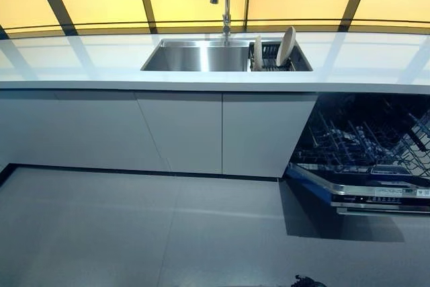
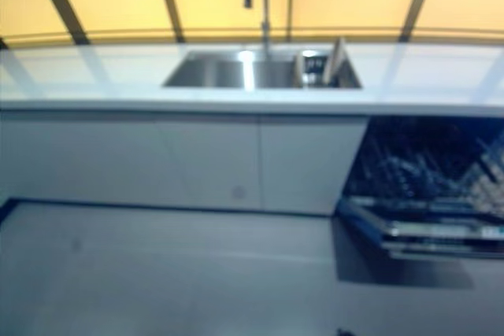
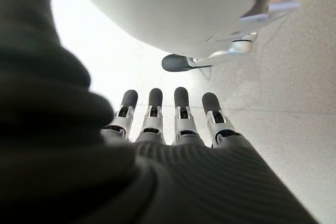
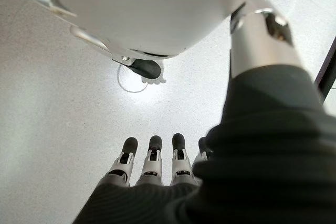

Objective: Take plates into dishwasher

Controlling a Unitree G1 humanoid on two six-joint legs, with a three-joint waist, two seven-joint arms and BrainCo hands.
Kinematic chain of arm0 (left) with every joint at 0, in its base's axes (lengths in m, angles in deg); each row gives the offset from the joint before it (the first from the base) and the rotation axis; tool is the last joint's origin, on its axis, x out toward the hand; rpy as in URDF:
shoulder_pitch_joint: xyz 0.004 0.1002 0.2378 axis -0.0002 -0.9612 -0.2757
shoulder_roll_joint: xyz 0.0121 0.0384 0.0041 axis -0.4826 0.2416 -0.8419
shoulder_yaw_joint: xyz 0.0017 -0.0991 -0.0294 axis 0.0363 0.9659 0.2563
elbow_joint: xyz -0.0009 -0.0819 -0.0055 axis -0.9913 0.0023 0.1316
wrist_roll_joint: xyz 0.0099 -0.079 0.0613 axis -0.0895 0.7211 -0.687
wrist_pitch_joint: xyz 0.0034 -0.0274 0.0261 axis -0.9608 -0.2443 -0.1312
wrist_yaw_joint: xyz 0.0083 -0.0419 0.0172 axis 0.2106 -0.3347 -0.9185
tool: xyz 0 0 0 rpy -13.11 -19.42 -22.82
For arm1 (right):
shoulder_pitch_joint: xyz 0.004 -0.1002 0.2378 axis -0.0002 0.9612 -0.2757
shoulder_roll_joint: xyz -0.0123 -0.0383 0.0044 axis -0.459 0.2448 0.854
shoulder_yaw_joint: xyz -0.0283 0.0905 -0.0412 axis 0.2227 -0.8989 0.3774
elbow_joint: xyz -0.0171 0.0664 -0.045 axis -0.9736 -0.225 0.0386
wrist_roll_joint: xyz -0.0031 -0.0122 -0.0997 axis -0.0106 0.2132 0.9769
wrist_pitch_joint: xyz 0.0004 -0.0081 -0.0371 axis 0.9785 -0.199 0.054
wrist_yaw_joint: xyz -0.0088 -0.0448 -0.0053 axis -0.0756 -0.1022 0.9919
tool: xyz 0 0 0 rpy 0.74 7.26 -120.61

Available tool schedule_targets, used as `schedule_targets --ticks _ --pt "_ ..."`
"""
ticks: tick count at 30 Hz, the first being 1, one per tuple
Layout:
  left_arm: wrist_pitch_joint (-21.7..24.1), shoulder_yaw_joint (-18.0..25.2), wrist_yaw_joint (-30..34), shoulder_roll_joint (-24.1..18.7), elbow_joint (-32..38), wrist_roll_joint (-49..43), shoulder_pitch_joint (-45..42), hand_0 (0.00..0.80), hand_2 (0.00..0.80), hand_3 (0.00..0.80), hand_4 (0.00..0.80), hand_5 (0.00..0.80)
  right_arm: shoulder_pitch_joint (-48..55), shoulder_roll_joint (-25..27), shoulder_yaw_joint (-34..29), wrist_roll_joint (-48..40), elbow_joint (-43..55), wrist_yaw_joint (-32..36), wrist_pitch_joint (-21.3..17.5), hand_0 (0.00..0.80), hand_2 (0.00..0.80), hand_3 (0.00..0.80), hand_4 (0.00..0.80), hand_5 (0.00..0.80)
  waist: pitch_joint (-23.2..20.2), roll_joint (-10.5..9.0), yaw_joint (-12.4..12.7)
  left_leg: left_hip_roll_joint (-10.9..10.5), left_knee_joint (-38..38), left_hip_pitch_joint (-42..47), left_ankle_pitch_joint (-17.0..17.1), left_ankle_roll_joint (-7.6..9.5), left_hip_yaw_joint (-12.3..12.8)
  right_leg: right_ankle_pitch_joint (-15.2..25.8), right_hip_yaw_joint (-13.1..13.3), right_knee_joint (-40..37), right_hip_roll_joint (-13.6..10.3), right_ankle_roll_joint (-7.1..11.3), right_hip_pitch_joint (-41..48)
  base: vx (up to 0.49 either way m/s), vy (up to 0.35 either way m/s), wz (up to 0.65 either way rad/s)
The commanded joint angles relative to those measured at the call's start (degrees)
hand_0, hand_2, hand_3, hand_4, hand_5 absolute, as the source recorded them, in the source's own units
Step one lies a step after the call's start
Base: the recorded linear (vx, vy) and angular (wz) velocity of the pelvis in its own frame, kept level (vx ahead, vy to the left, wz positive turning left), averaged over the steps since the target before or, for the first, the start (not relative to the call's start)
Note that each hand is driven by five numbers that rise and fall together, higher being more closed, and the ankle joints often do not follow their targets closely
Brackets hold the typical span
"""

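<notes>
- Plates stand on edge in a rack at the right end of the sink, so a hand can take a rim from above.
- Dishwasher under the counter's right end, door down, racks exposed for loading.
- Left hand and right hand hang over floor, fingers straight, empty.
- Floor before the cabinets gives room; the door edge juts out, judged the obstacle.

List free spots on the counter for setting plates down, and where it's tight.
Bare: the countertop left of the sink, and the stretch right of it above the open dishwasher. The sink's left basin is bare too. Crowded: its right end, where plates stand in a rack.
</notes>
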Motion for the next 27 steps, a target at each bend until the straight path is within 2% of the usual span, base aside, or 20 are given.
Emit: schedule_targets --ticks 1,6,8,10,11,12,13,14,15,16,17,18,20,22,24,26,27 --pt "0.5 0.1 -0.6 1.4 -3.4 -2.6 4.0 0.000 0.000 0.000 0.000 0.000 -2.5 -2.1 2.2 2.0 -3.2 0.9 0.8 0.000 0.000 0.000 0.000 0.000 2.4 -2.82 1.7 -5.0 -0.1 2.4 -3.1 5.23 2.1 -1.2 -0.3 2.6 0.8 0.30 -0.4 0.055 -0.106 0.05" --pt "1.8 0.2 -1.4 1.4 -2.7 -1.7 4.2 0.000 0.000 0.000 0.000 0.000 -2.9 -1.8 2.4 1.0 -2.6 1.7 0.3 0.000 0.000 0.000 0.000 0.000 2.7 -3.05 1.8 -4.4 2.3 1.9 -2.9 4.98 1.5 -2.6 0.6 5.2 1.7 -1.15 -1.4 0.039 -0.102 0.04" --pt "2.6 0.9 -2.1 1.3 -2.3 0.5 5.0 0.000 0.000 0.000 0.000 0.000 -4.2 -1.0 2.5 0.1 -2.1 1.9 0.8 0.000 0.000 0.000 0.000 0.000 4.1 -4.03 1.7 -3.8 12.3 -2.0 -4.4 4.90 2.8 -3.6 0.8 8.8 1.2 -2.67 -2.9 0.012 -0.108 0.13" --pt "3.0 2.4 -1.8 1.1 -2.1 3.9 5.4 0.000 0.000 0.000 0.000 0.000 -4.7 0.0 2.6 0.3 -1.4 3.1 1.0 0.000 0.000 0.000 0.000 0.000 6.3 -4.85 2.1 -3.6 23.9 -8.1 -3.1 4.98 4.6 -4.8 -0.4 11.7 0.7 -4.11 -3.4 0.037 -0.127 0.39" --pt "3.6 3.5 -2.1 0.8 -1.8 5.7 5.5 0.000 0.000 0.000 0.000 0.000 -4.8 0.5 2.6 1.2 -1.2 3.6 0.8 0.000 0.000 0.000 0.000 0.000 7.4 -4.72 2.5 -3.3 27.4 -11.7 -1.2 4.75 5.6 -5.7 -0.5 13.1 0.7 -4.69 -3.3 0.042 -0.067 0.34" --pt "3.6 3.6 -2.2 0.8 -1.8 5.8 5.5 0.000 0.000 0.000 0.000 0.000 -4.8 0.6 2.6 1.4 -1.2 3.7 0.9 0.000 0.000 0.000 0.000 0.000 7.5 -4.64 2.5 -3.2 27.9 -12.2 -1.2 4.70 5.6 -5.8 -0.6 13.4 0.8 -4.74 -3.4 0.156 -0.009 0.13" --pt "4.9 4.8 -2.3 0.7 -1.9 6.7 5.1 0.000 0.000 0.000 0.000 0.000 -4.9 1.2 2.6 2.3 -1.4 3.6 0.5 0.000 0.000 0.000 0.000 0.000 8.8 -3.43 3.5 -4.5 25.9 -15.2 1.3 4.08 5.8 -6.6 0.3 14.2 1.7 -4.46 -2.6 0.204 0.023 0.00" --pt "5.4 5.2 -2.3 0.7 -2.0 6.8 4.8 0.000 0.000 0.000 0.000 0.000 -5.0 1.4 2.5 2.1 -1.5 3.5 0.3 0.000 0.000 0.000 0.000 0.000 9.3 -2.90 4.0 -4.8 24.3 -15.6 2.2 3.81 6.1 -6.9 0.8 14.3 2.2 -4.25 -2.1 0.406 0.044 -0.09" --pt "6.3 5.8 -2.7 0.7 -1.8 7.4 3.9 0.000 0.000 0.000 0.000 0.000 -4.9 1.7 2.0 2.1 -1.8 3.6 -0.1 0.000 0.000 0.000 0.000 0.000 9.5 -1.03 5.1 -4.0 17.3 -17.3 7.3 2.13 6.7 -7.6 1.9 13.0 4.2 -3.88 0.0 0.326 0.031 -0.08" --pt "6.4 5.8 -2.6 0.7 -1.8 7.6 3.7 0.000 0.000 0.000 0.000 0.000 -4.8 1.7 1.9 2.0 -1.8 3.6 -0.1 0.000 0.000 0.000 0.000 0.000 9.7 -0.96 5.3 -4.0 16.1 -17.1 8.1 1.88 6.9 -7.8 2.1 12.7 4.3 -3.79 0.8 0.545 0.069 -0.24" --pt "6.4 5.8 -2.7 0.9 -1.7 8.7 2.9 0.000 0.000 0.000 0.000 0.000 -4.4 1.7 1.7 1.5 -2.1 3.3 -0.8 0.000 0.000 0.000 0.000 0.000 9.6 0.13 7.1 -2.6 7.0 -19.5 13.9 0.06 6.6 -8.6 4.0 11.0 5.6 -3.45 4.8 0.506 0.083 -0.22" --pt "6.5 6.0 -2.6 1.1 -1.8 8.8 2.3 0.000 0.000 0.000 0.000 0.000 -4.0 1.8 1.6 1.2 -2.3 3.1 -1.1 0.000 0.000 0.000 0.000 0.000 9.5 -0.02 8.1 -2.2 3.6 -20.7 15.4 -0.38 6.2 -9.2 5.2 10.1 5.5 -3.23 6.8 0.593 0.117 -0.34" --pt "6.6 6.5 -2.8 1.8 -1.9 9.2 1.2 0.000 0.000 0.000 0.000 0.000 -3.3 2.0 1.0 1.5 -2.4 3.3 -1.3 0.000 0.000 0.000 0.000 0.000 8.9 -0.37 9.2 -0.8 1.5 -23.1 16.4 -0.82 6.2 -11.9 7.0 9.4 4.5 -2.71 10.0 0.433 0.148 -0.42" --pt "6.9 7.3 -3.0 2.2 -2.4 11.4 0.9 0.000 0.000 0.000 0.000 0.000 -3.3 2.1 0.7 2.0 -3.1 3.4 -1.8 0.000 0.000 0.000 0.000 0.000 8.1 -0.48 9.3 0.6 1.5 -23.1 14.3 -0.12 8.9 -14.0 7.5 10.5 3.3 -2.00 11.0 0.326 0.178 -0.18" --pt "6.3 8.1 -3.4 1.9 -2.7 11.2 0.9 0.000 0.000 0.000 0.000 0.000 -2.9 1.8 -0.5 4.6 -4.1 3.6 -1.9 0.000 0.000 0.000 0.000 0.000 6.9 -0.32 9.3 2.4 1.4 -23.0 12.1 0.60 13.3 -17.2 6.4 13.8 2.1 -1.22 12.8 0.447 0.207 -0.01" --pt "6.4 8.1 -4.3 1.4 -3.1 8.6 0.6 0.000 0.000 0.000 0.000 0.000 -2.4 1.5 -0.8 4.6 -4.2 3.4 -1.1 0.000 0.000 0.000 0.000 0.000 6.8 -0.70 9.8 1.6 4.6 -23.1 11.9 0.74 12.0 -17.3 6.2 15.0 1.4 -0.83 13.5 0.407 0.120 -0.01" --pt "7.2 8.0 -4.5 0.5 -3.3 7.9 0.2 0.000 0.000 0.000 0.000 0.000 -2.0 0.8 -0.6 4.4 -4.3 4.0 -2.3 0.000 0.000 0.000 0.000 0.000 6.3 -1.41 9.9 1.0 6.4 -22.4 11.7 0.68 10.8 -15.5 5.5 15.4 0.8 -0.03 13.2 0.325 0.072 -0.20"
